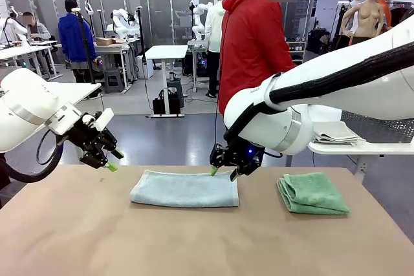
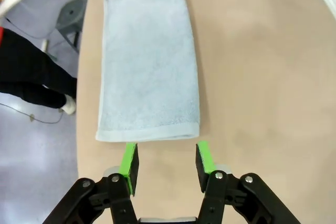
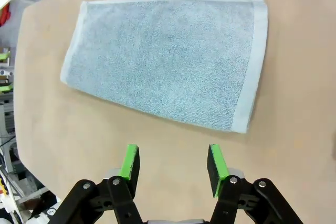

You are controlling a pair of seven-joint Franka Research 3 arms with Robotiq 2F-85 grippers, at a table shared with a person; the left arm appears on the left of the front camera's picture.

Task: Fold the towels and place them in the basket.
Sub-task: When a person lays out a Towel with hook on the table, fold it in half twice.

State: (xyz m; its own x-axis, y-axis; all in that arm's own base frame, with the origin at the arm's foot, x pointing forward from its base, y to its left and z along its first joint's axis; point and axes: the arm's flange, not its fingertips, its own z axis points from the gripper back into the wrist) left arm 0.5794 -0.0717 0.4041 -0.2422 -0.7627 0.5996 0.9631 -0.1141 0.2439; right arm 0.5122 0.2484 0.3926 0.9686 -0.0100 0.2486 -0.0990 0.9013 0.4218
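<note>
The pale blue-grey towel (image 1: 184, 189) lies flat as a long folded rectangle at the middle of the table. It also fills the upper part of the left wrist view (image 2: 149, 61) and the right wrist view (image 3: 168, 61). The mint green towel (image 1: 312, 193) sits folded into a small stack at the right. My left gripper (image 1: 110, 159) hovers open just off the blue towel's left short end (image 2: 165, 161). My right gripper (image 1: 223, 172) hangs open just off the towel's near long edge, toward its right end. The dark mesh basket (image 1: 381, 126) shows partly behind my right arm.
A person in a red hoodie (image 1: 252, 37) stands at the far side of the table. A white side table (image 1: 362, 148) at the right carries the basket and a folded pale cloth (image 1: 336, 132). The brown tabletop (image 1: 194, 244) stretches bare toward the front.
</note>
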